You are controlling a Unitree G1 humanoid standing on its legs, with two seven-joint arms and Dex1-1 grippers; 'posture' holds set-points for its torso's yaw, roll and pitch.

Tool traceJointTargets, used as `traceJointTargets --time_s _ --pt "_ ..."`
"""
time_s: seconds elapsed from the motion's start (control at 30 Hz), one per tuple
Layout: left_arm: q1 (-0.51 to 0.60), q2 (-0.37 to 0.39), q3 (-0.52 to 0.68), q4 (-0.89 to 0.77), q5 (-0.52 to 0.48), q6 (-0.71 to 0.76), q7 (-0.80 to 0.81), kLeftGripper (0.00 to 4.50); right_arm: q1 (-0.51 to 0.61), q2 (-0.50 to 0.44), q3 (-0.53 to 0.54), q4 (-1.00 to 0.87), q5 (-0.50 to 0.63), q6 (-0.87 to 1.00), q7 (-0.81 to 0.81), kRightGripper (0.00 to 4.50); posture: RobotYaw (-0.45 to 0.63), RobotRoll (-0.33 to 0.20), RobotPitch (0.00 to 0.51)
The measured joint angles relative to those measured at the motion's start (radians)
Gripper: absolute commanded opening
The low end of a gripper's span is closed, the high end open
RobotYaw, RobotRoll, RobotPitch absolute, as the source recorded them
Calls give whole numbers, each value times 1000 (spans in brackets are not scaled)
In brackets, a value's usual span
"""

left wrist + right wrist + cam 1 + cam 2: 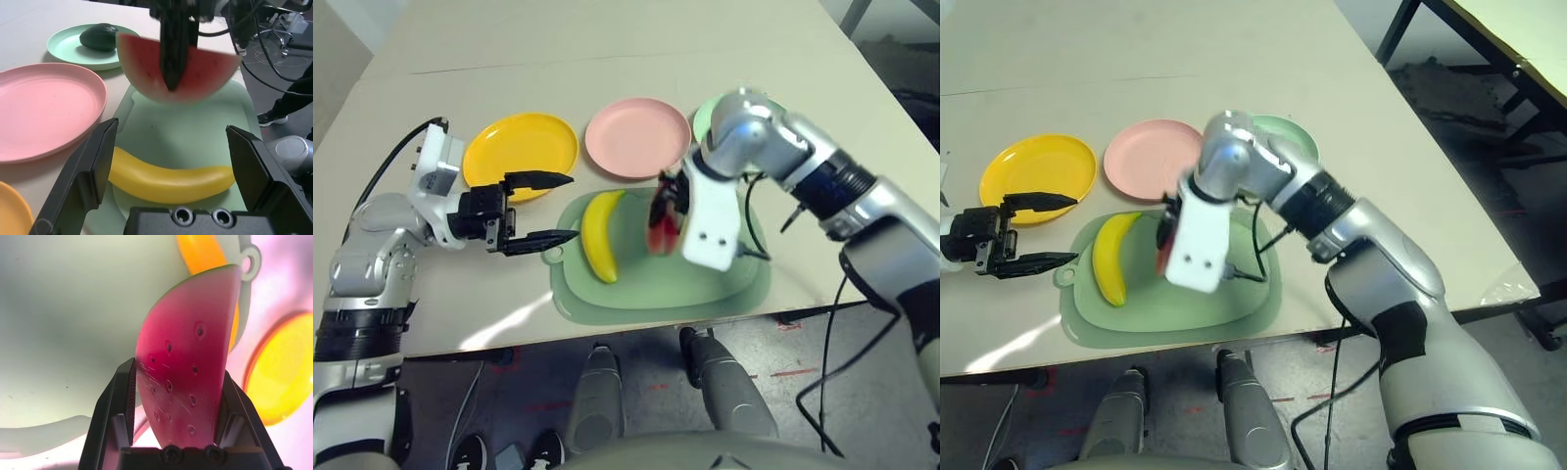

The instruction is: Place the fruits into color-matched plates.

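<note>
Avocado point(99, 36) seated in mint plate point(63, 46): done. Watermelon wedge point(188, 382) clamped in right claw point(178, 404), pink plate point(637, 137) just beyond, unfilled. Banana point(600, 235) on mat point(656, 289) before left claw point(546, 210), spread wide; yellow plate point(521, 145) pending.

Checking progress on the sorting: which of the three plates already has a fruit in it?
The mint green plate: the dark avocado lies in it. The pink plate and yellow plate hold nothing.

Red watermelon wedge point(178, 73) with dark seed dimples and green rind, yellow banana point(599, 235), dark green avocado point(99, 37), yellow-orange plate point(521, 147), pink plate point(637, 137), mint green plate point(66, 45), pale green mat point(656, 284)
</note>
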Motion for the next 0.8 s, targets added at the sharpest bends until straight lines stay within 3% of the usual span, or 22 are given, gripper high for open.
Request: traceJointTargets --time_s 0.23,0.47,0.63,0.8 --pt "-6 -5 5 -1 -13 8 10 4500 -66 99 -60 170 -31 40 -85 2060 -23 0 258" --pt "-17 -4 5 1 9 7 55 4500 -244 219 -79 594 -249 42 -477 2060 -5 0 261" --pt "-21 -4 5 3 38 7 113 4500 -252 280 -79 754 -361 80 -713 2060 9 0 265" --pt "-41 -8 4 7 109 8 233 4500 -249 290 -70 822 -454 142 -842 2060 26 0 269"
